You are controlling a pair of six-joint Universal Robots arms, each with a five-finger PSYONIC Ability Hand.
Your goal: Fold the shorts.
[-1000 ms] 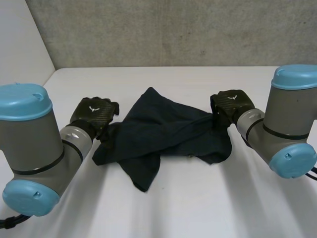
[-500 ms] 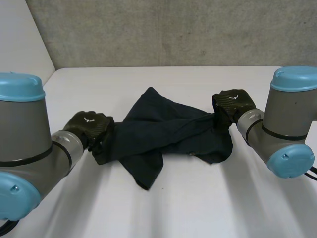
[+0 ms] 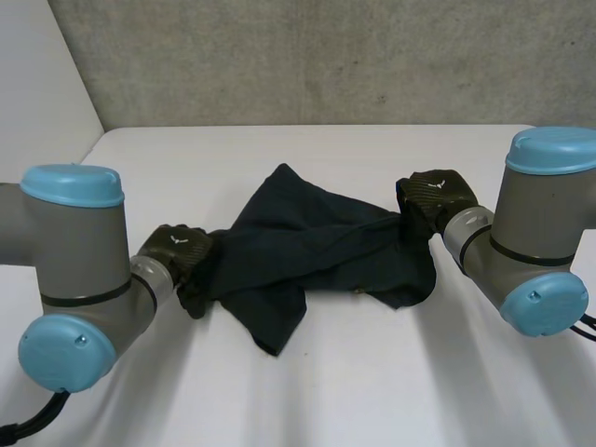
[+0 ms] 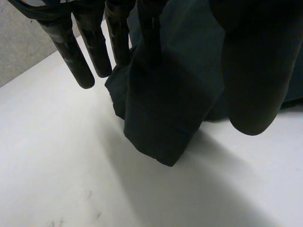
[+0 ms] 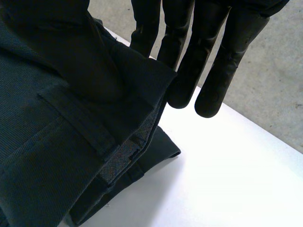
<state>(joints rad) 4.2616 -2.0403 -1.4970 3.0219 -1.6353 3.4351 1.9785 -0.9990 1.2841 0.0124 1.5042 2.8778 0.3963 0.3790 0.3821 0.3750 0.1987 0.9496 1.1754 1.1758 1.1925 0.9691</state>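
Dark navy fabric shorts (image 3: 307,247) sit bunched in the middle of the white desk (image 3: 372,372). The long axis runs side to side, strung between the two hands. One peak of cloth points toward the grey concrete wall (image 3: 279,56), and one loose flap trails toward the robot.

Key relation: each end of the shorts is already at its own hand, so there's no reach left on either side. Neither arm is nearer.

Black left hand (image 3: 175,247) is on the left end, low and close to the desk. In the left wrist view the thumb (image 4: 251,71) and one finger are wide apart over the cloth, and the other fingers (image 4: 75,52) are straight and spread clear of it. That end hangs off the surface with shadow under it.

Black right hand (image 3: 433,194) is on the right end, a bit further back. In the right wrist view the thumb (image 5: 61,42) presses on what looks like the waistband edge with a belt loop (image 5: 57,156). The straight fingers (image 5: 222,61) are behind the cloth corner, so I read it as a pinch hold.

Both forearms angle inward from the desk's sides, palms facing the cloth.

My read: the garment is twisted, not flat. The next move likely needs the ends pulled apart along that axis to spread it before any fold. Risk is a thin pinch slipping.
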